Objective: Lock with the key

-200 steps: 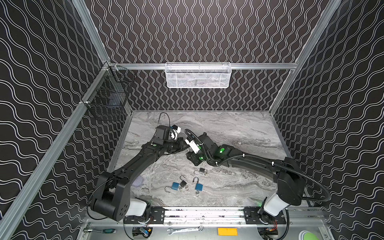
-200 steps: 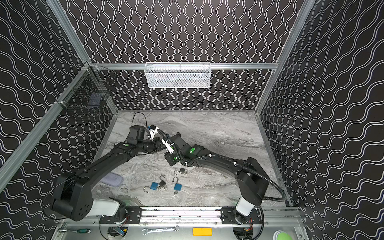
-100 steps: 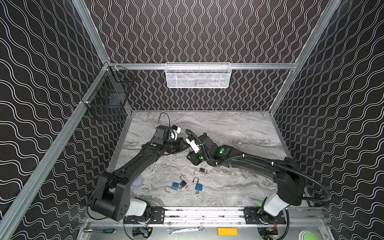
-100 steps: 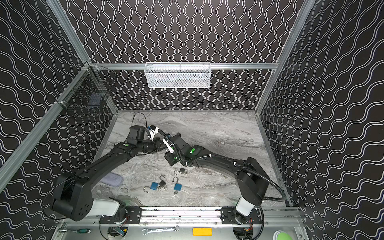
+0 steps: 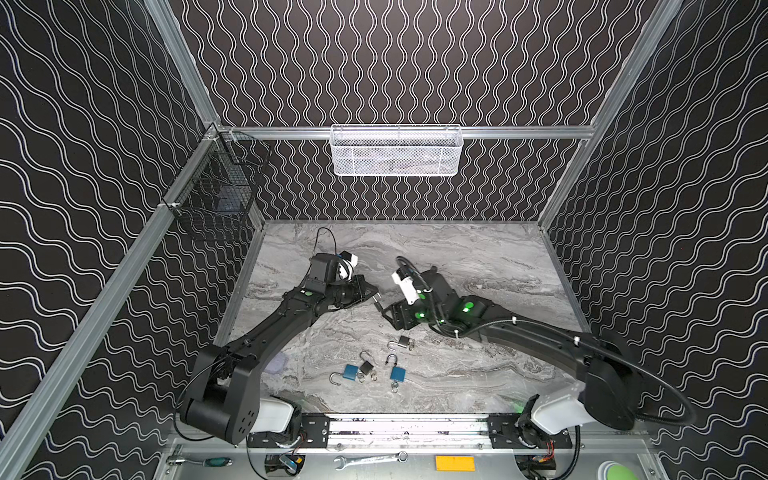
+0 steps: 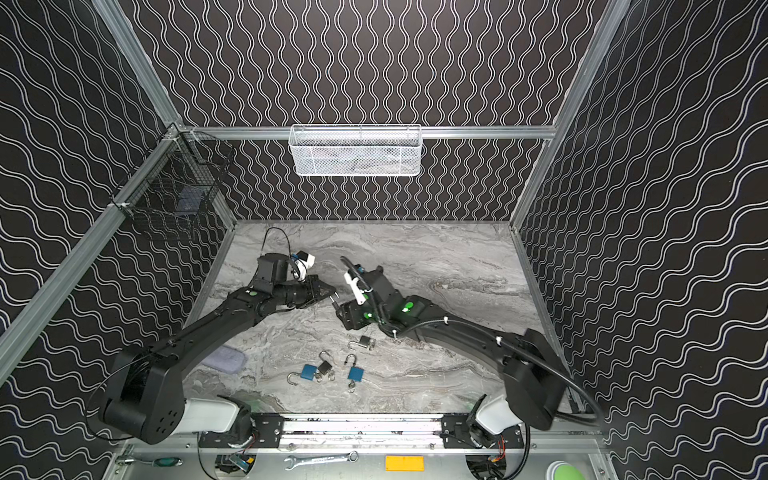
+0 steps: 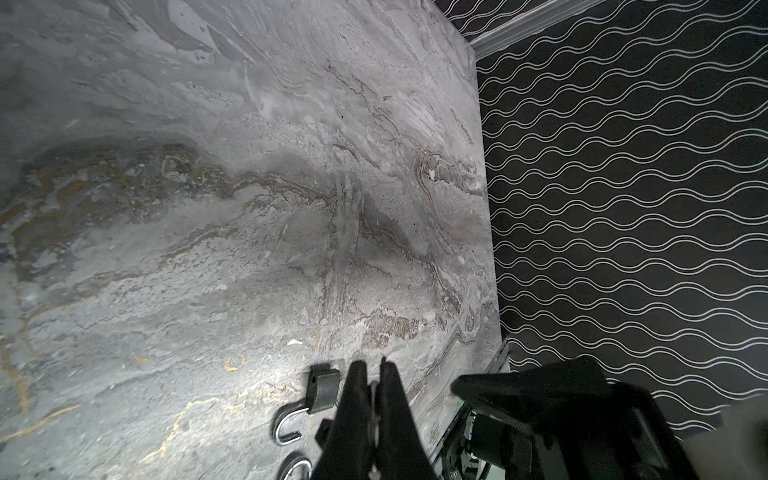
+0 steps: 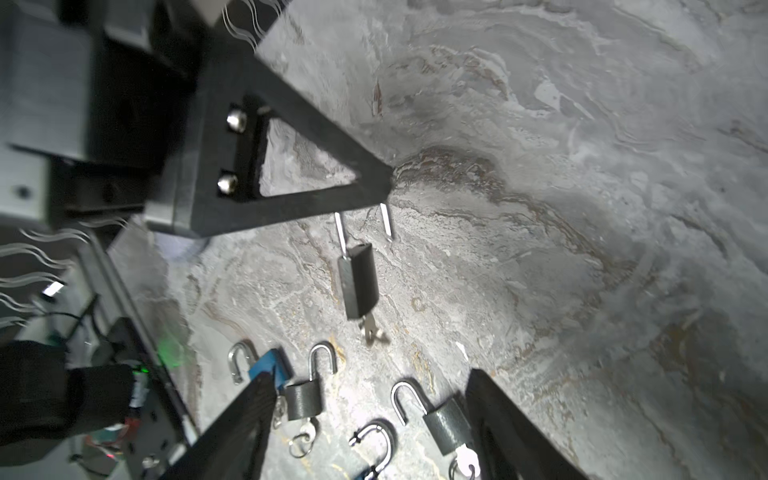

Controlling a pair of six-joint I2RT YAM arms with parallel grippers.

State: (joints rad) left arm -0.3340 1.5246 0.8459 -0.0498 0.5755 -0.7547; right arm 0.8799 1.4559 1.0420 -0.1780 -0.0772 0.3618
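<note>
One wrench (image 5: 370, 459) lies on the metal ledge at the very front. Just past it, four loose padlocks (image 5: 366, 367), two blue and two dark, sit with shackles open near the front edge of the marble table (image 5: 478, 257). Beyond them, both arms stretch low over the table from bases at the front corners and meet near its middle. The right arm comes in from the right, elbow low. The right gripper (image 8: 372, 374) has its jaws spread wide with nothing between them and is aimed at the padlock (image 8: 357, 286) just ahead. That padlock hangs from the left gripper (image 8: 386, 183), whose jaws are pressed together on the open shackle. A key (image 8: 371, 330) sticks out of the bottom of the padlock. The left arm reaches diagonally inward, its gripper pointing toward the other. A white basket (image 5: 395, 149) hangs on the back wall.
</note>
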